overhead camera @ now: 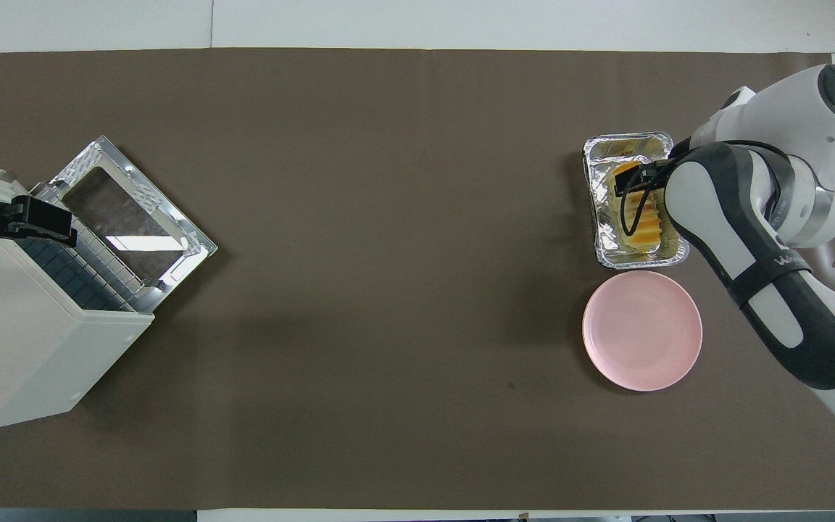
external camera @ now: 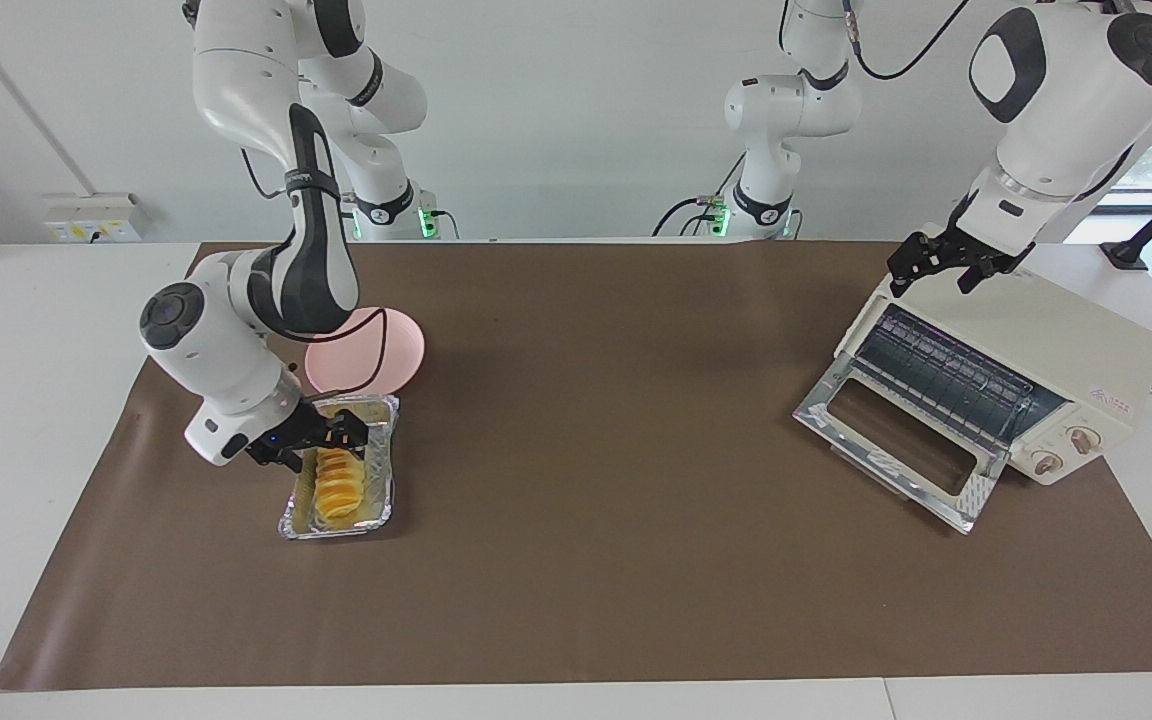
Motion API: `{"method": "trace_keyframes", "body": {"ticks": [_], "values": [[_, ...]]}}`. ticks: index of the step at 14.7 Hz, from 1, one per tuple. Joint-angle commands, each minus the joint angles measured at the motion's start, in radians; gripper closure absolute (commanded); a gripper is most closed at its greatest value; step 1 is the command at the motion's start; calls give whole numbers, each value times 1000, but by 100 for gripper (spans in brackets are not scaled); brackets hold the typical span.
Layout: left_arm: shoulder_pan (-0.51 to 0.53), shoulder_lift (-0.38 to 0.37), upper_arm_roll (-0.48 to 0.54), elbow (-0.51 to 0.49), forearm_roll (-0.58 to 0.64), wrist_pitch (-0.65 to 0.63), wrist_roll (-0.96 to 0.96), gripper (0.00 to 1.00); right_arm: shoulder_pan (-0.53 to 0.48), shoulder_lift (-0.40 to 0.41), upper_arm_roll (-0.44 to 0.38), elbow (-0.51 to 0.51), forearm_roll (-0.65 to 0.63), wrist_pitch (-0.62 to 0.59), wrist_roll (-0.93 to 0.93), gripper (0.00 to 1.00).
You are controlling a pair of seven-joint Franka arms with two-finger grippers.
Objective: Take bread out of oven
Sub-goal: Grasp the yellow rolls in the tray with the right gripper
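Observation:
The bread [external camera: 339, 490], a ridged yellow-orange loaf, lies in a silver foil tray [external camera: 336, 532] at the right arm's end of the table. It also shows in the overhead view [overhead camera: 646, 221], in the tray [overhead camera: 624, 141]. My right gripper [external camera: 351, 437] is open and low over the loaf's end farther from the robots, as also seen from overhead [overhead camera: 631, 181]. It hides part of the loaf. The cream-white oven [external camera: 1056, 340] stands at the left arm's end with its glass door [external camera: 896, 440] dropped open and its rack bare. My left gripper [external camera: 936, 275] waits, open, over the oven's top edge.
A pink plate [external camera: 396, 350] lies beside the foil tray, nearer to the robots; it also shows from overhead [overhead camera: 642, 330]. A brown mat [external camera: 596, 400] covers the table. The oven [overhead camera: 19, 355] and its door [overhead camera: 127, 210] take up the left arm's end.

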Motion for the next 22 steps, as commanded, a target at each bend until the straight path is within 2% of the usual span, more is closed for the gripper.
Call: {"method": "trace_keyframes", "body": {"ticks": [1, 7, 8, 12, 13, 16, 19, 22], "values": [[2, -25, 1, -29, -2, 17, 10, 0, -3, -23, 4, -62, -20, 45, -11, 0], [2, -25, 1, -29, -2, 17, 10, 0, -5, -48, 5, -183, -18, 188, -77, 2], [2, -25, 1, -31, -2, 17, 10, 0, -3, -48, 5, -182, -18, 186, -76, 18], [2, -25, 1, -29, -2, 17, 10, 0, -5, -46, 5, -174, -18, 169, -70, 96], [2, -25, 1, -29, -2, 19, 10, 0, -5, -48, 5, -172, -18, 166, -71, 100], [2, -25, 1, -29, -2, 17, 10, 0, -7, -55, 5, -156, -18, 131, -71, 100], [2, -25, 1, -29, -2, 17, 10, 0, -5, -103, 4, -75, -17, -48, -62, 100], [2, -25, 1, -29, -2, 17, 10, 0, -17, -230, 4, -87, -17, -241, -60, 100]]}}
